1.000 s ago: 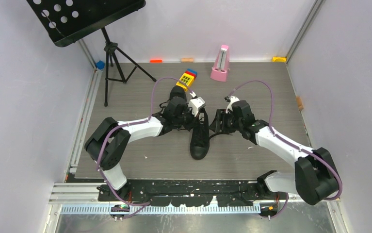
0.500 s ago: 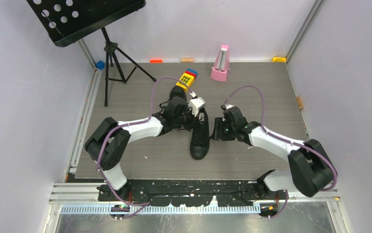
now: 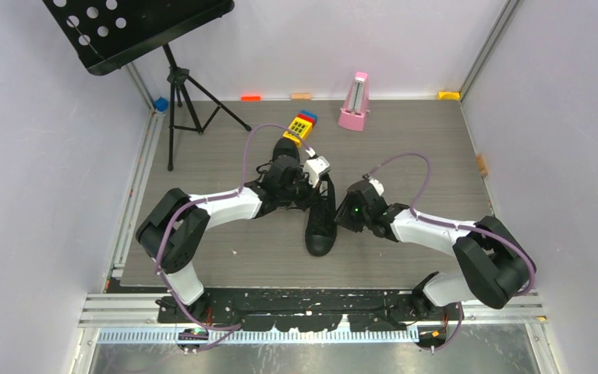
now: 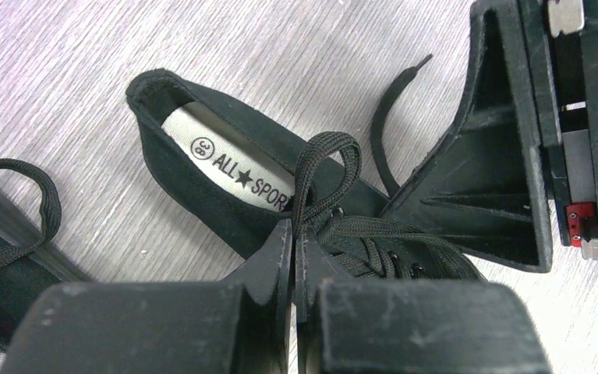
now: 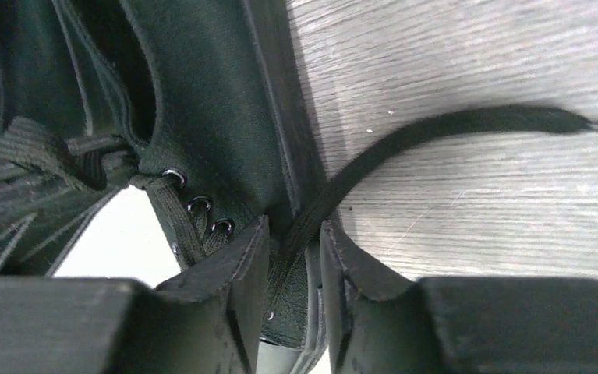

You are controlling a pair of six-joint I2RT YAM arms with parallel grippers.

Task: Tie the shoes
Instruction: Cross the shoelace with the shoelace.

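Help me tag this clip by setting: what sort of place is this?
Probably a robot lab work cell: plain walls on aluminium framing box in a wood-grain table, with odd props like a music stand and pink metronome.

One camera looks down from high behind me, far off. Each wrist camera peers close along its own jaws toward the table (image 3: 436,140). All three share the shoe (image 3: 320,222) lying between my left and right jaws.
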